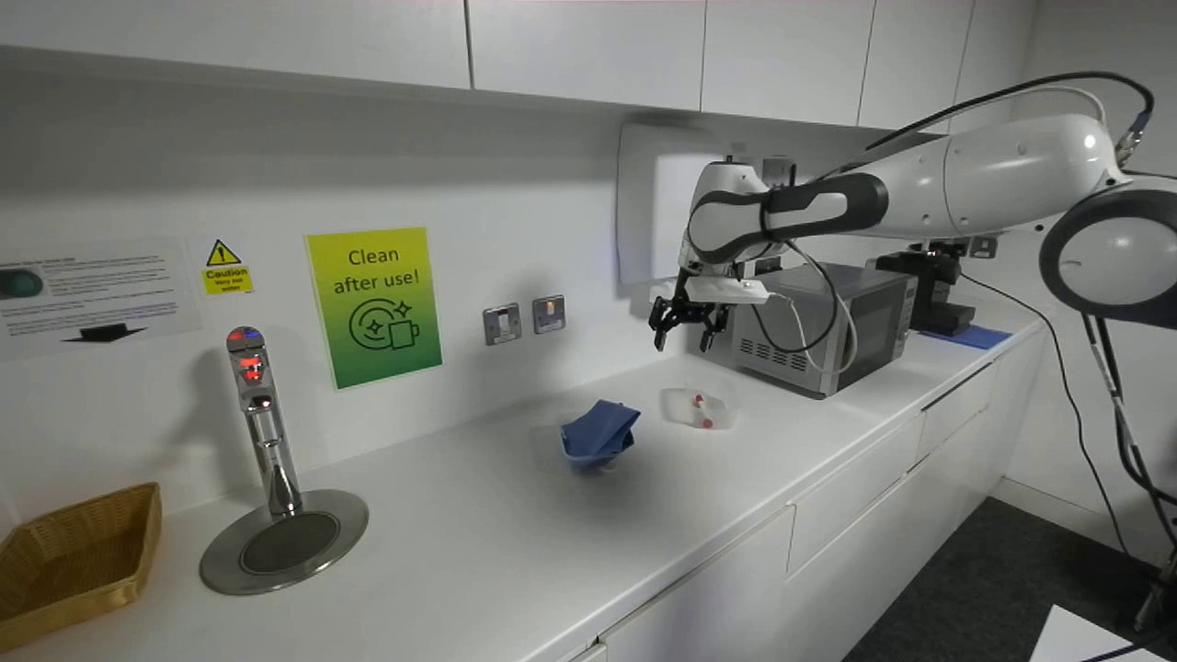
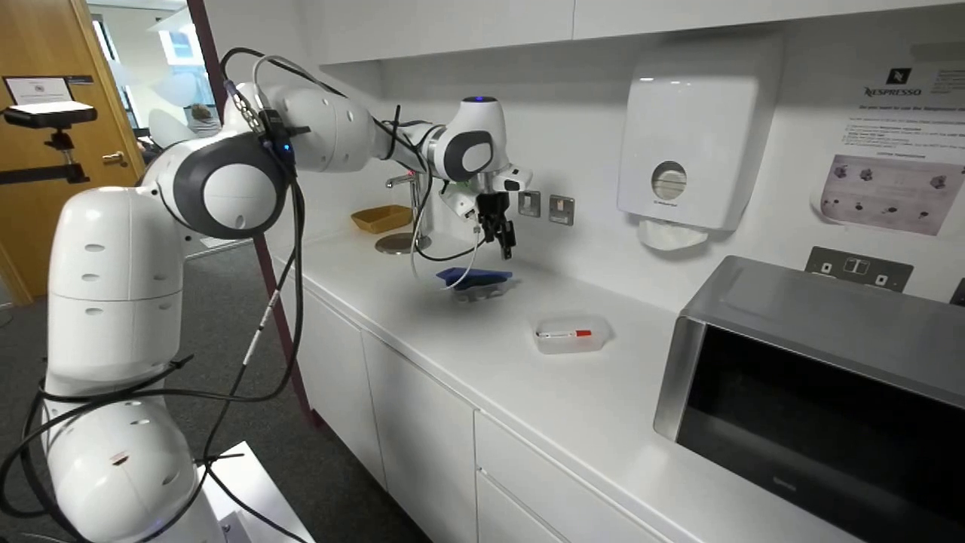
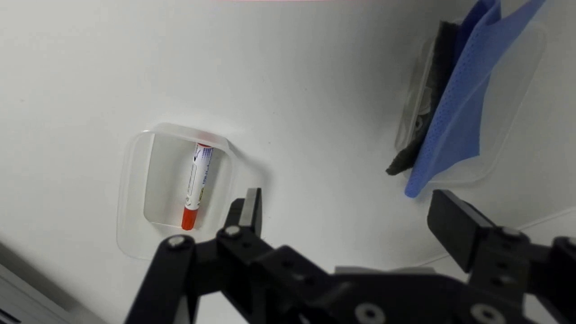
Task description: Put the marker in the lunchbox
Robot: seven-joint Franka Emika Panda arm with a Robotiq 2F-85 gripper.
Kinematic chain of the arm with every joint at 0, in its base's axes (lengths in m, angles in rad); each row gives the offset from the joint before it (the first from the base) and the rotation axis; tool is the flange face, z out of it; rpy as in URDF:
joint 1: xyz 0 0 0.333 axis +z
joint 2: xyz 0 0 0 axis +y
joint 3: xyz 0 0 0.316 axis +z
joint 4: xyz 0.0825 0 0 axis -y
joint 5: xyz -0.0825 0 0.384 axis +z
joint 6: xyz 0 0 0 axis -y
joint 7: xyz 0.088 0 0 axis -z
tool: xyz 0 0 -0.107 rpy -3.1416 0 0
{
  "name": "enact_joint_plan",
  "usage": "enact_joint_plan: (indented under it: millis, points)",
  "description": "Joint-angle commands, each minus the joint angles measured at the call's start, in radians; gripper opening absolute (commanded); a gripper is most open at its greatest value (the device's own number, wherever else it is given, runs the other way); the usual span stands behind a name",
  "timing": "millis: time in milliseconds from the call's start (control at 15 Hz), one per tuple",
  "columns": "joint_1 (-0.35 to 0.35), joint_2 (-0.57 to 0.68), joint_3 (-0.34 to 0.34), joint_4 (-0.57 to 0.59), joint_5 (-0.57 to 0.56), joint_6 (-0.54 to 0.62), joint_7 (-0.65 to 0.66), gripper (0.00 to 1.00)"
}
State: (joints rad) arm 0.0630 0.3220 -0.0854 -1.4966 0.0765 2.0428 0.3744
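The marker (image 3: 197, 184), white with a red cap, lies inside a clear plastic box (image 3: 132, 198). Both show in both exterior views: marker (image 1: 701, 411), marker (image 2: 562, 334), box (image 2: 573, 347). A second clear plastic box (image 3: 517, 101) holds a folded blue cloth (image 3: 461, 112) and a dark pad (image 3: 436, 81). The blue cloth shows in both exterior views (image 1: 600, 430) (image 2: 475, 277). I cannot tell which box is the lunchbox. My gripper (image 3: 346, 192) is open and empty, high above the counter; it also shows in both exterior views (image 1: 682, 346) (image 2: 503, 253).
A microwave (image 1: 818, 322) stands behind the marker's box, along the wall. A tap (image 1: 267, 432) on a metal plate and a wicker basket (image 1: 83, 561) are at the far end. A towel dispenser (image 2: 701, 128) hangs on the wall, under overhead cabinets (image 1: 588, 46).
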Motion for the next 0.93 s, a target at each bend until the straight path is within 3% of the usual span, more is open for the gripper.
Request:
enact_joint_plan:
  millis: [0, 467, 600, 667, 867]
  points:
    - [-0.015, -0.179, 0.037, -0.238, 0.014, 0.046, -0.069, 1.0]
    - [-0.019, -0.455, 0.059, -0.58, -0.009, -0.102, -0.002, 1.0]
    - [-0.03, -0.507, 0.062, -0.632, -0.024, -0.149, 0.031, 1.0]
    - [-0.028, -0.405, 0.067, -0.537, -0.002, -0.13, -0.005, 1.0]
    - [-0.038, -0.473, 0.07, -0.606, -0.004, -0.137, 0.008, 1.0]
